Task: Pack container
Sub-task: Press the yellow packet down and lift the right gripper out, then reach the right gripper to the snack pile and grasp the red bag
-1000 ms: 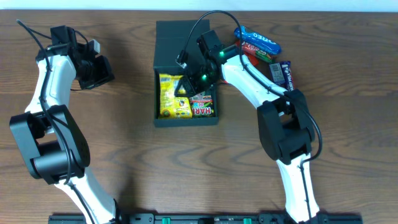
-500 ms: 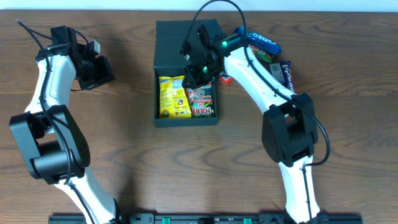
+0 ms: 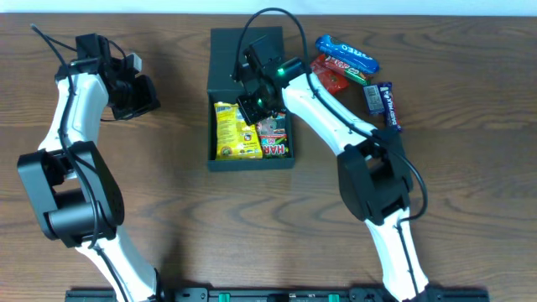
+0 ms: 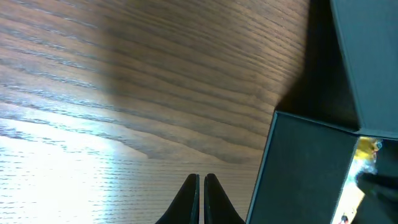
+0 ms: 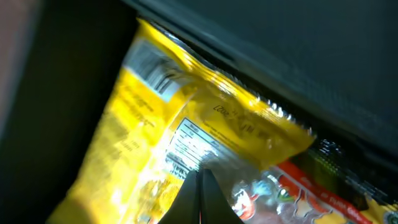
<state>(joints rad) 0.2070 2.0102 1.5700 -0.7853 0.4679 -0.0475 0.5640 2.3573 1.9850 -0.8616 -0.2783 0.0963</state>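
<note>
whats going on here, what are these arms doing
Two robot arms are packing snacks into a dark box. The right pincer hangs shut over the open box, just above a yellow packet and a red-and-white packet lying side by side inside. The left pincer, also shut, hovers over the table left of the box. A blue Oreo packet, a red packet and a dark blue bar lie outside on the right, not yet packed.

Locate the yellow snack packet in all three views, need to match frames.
Overhead: the yellow packet lies in the left half of the container, upper centre of the picture.
Left wrist: only a sliver of the yellow packet shows at the right edge, inside the container.
Right wrist: the yellow packet fills the centre and left, close up.
Shared landmark: the container's dark wall, which runs along the top in the right wrist view.
</note>
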